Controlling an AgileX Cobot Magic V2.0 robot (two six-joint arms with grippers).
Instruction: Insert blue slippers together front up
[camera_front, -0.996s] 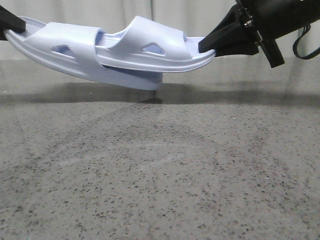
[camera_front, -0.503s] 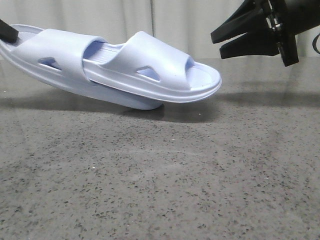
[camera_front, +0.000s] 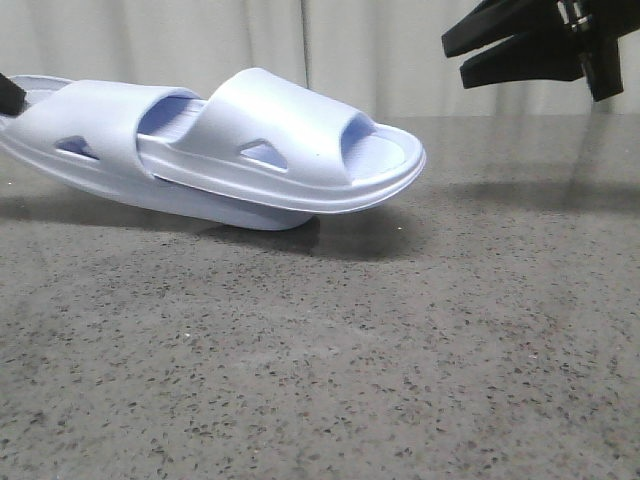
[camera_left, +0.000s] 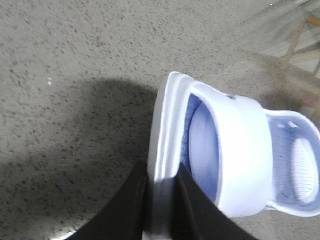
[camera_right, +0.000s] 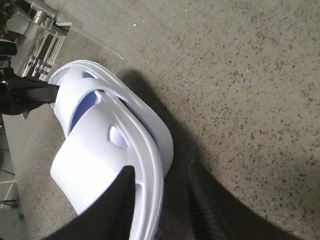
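The two blue slippers sit nested, straps up. One slipper (camera_front: 290, 135) has its end pushed under the strap of the other (camera_front: 95, 125). The pair lies tilted, and its low end touches the dark speckled table (camera_front: 320, 350). My left gripper (camera_front: 8, 92) is at the far left edge. In the left wrist view it (camera_left: 162, 187) is shut on the outer slipper's rim (camera_left: 167, 130). My right gripper (camera_front: 455, 60) is open and empty, raised up and to the right of the pair. In the right wrist view its fingers (camera_right: 120, 200) straddle the slipper's edge (camera_right: 150, 150) from above without touching it.
A pale curtain (camera_front: 300, 40) hangs behind the table. In the wrist views, metal frame parts (camera_right: 42, 37) and a wooden frame (camera_left: 300, 40) stand beyond the table's edge. My left gripper also shows in the right wrist view (camera_right: 30, 95).
My right gripper let go of the inserted slipper and rose up and to the right. The nested pair dropped lower and shifted left, held only by my left gripper.
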